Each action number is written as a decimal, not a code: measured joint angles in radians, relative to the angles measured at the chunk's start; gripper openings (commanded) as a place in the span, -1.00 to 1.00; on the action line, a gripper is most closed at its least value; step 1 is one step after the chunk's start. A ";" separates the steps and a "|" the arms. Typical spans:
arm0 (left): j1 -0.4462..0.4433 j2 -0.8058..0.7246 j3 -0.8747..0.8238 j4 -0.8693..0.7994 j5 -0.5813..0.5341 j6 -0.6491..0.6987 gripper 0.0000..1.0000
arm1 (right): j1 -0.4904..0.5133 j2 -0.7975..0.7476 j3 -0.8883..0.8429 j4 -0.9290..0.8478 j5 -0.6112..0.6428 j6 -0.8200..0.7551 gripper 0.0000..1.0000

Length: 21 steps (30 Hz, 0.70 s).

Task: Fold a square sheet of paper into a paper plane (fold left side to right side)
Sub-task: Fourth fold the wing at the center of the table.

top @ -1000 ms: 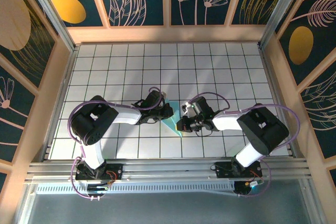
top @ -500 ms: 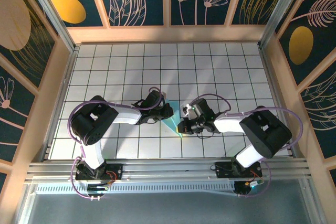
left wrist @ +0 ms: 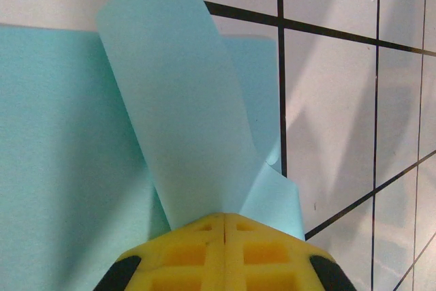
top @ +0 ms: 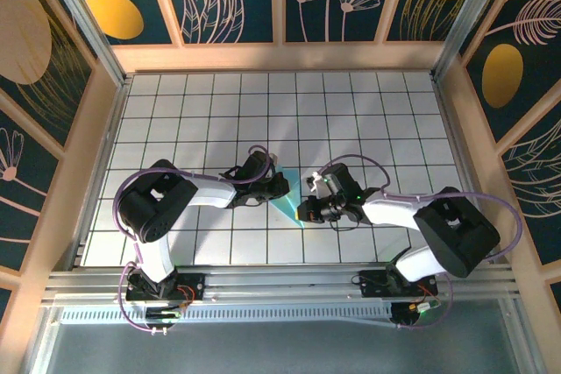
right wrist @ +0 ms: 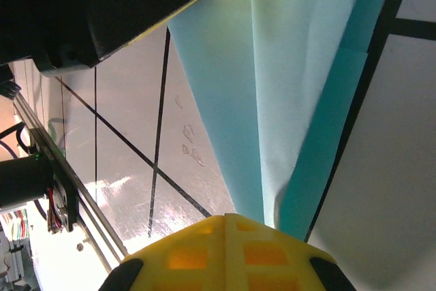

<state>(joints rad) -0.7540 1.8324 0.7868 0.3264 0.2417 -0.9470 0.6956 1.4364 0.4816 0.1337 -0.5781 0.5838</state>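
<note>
Sheet [left wrist: 177, 120] at tips of left fingers [left wrist: 187, 250] looking thin, matt, finely grained paper. Left fingers and right fingers [right wrist: 191, 253] showing smooth yellow plastic. Surface [right wrist: 129, 141] beyond fingers gleaming glossy, reflecting light.

Black-jointed white arms [top: 206, 192] trail purple cables [top: 259, 150]; each end effector [left wrist: 223, 217] [right wrist: 225, 217] has yellow fingers [left wrist: 177, 253].

The white grid-tiled table [top: 351, 102] has lots of bare room at the far end and down both sides. Near the front middle, the black-and-white left arm [top: 210, 192] and right arm [top: 390, 208] meet over the folded light-blue paper [top: 289, 209] and block the way. Around it stand wooden walls [top: 280, 57].
</note>
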 measured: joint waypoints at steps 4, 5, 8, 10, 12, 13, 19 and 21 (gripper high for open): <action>0.000 0.000 0.000 0.000 0.000 0.000 -0.92 | 0.003 0.014 0.000 0.006 -0.007 0.003 -1.00; 0.000 0.000 0.000 0.000 0.000 0.000 -0.92 | 0.005 0.021 0.000 0.010 -0.007 0.003 -1.00; 0.000 0.000 0.000 0.000 0.000 0.000 -0.92 | 0.008 0.039 -0.003 0.017 -0.010 0.003 -1.00; 0.000 0.000 0.000 0.000 0.000 0.000 -0.92 | 0.010 0.051 -0.007 0.019 -0.010 0.003 -1.00; 0.000 0.000 0.000 0.000 0.000 0.000 -0.92 | 0.011 0.061 -0.011 0.020 -0.009 0.002 -1.00; 0.000 0.000 0.000 0.000 0.000 0.000 -0.92 | 0.012 0.064 -0.013 0.020 -0.009 0.002 -1.00; 0.000 0.000 0.000 0.000 0.000 0.000 -0.92 | 0.013 0.070 -0.020 0.031 -0.010 0.003 -1.00; 0.000 0.000 0.000 0.000 0.000 0.000 -0.92 | 0.014 0.070 -0.022 0.034 -0.010 0.003 -1.00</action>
<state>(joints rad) -0.7540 1.8324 0.7868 0.3264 0.2413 -0.9470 0.7094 1.5066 0.4599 0.1673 -0.5877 0.5865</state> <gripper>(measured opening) 0.044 0.047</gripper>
